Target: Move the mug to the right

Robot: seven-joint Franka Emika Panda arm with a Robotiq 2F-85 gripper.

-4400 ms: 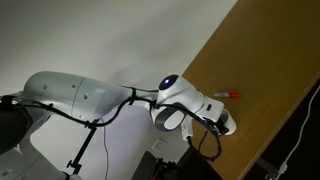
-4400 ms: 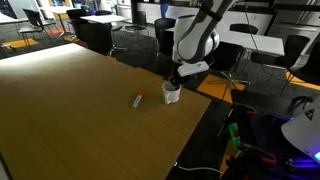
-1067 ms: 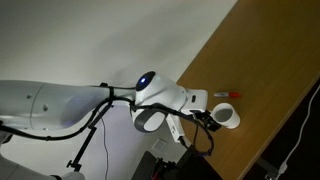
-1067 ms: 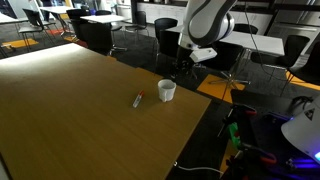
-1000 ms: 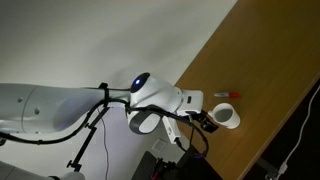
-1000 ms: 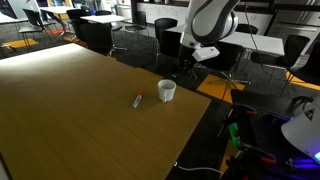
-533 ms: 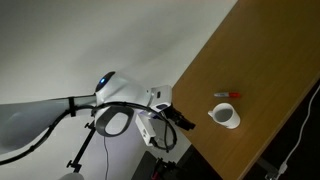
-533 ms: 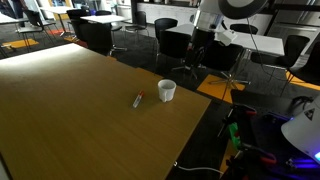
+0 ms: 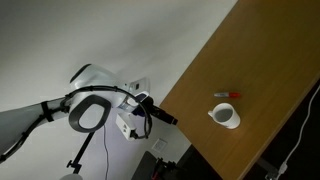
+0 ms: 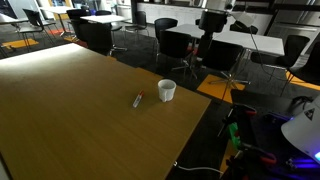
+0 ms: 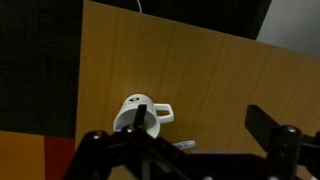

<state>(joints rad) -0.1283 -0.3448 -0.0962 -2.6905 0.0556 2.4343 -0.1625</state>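
Note:
The white mug [image 9: 226, 117] [image 10: 167, 90] stands upright on the wooden table [image 10: 80, 120] near its edge, free of the arm. In the wrist view the mug [image 11: 140, 112] lies below and far off, handle pointing right. A thin red-and-white pen [image 9: 227, 94] [image 10: 138, 99] [image 11: 183, 146] lies close beside it. My gripper [image 9: 163, 117] [image 11: 200, 122] hangs well off the table, raised and apart from the mug. Its fingers are spread wide with nothing between them. In an exterior view only the arm's end [image 10: 213, 12] shows at the top.
The table edge [image 10: 195, 125] drops off just past the mug. Office chairs [image 10: 180, 45] and desks stand behind it. Cables and lit equipment [image 10: 240, 140] sit on the floor beside the table. A white wall [image 9: 100, 40] stands behind the arm.
The arm has drawn back and upward, away from the mug and off the table's edge, with the jaws opened fully. The mug has shifted slightly; the pen has not moved.

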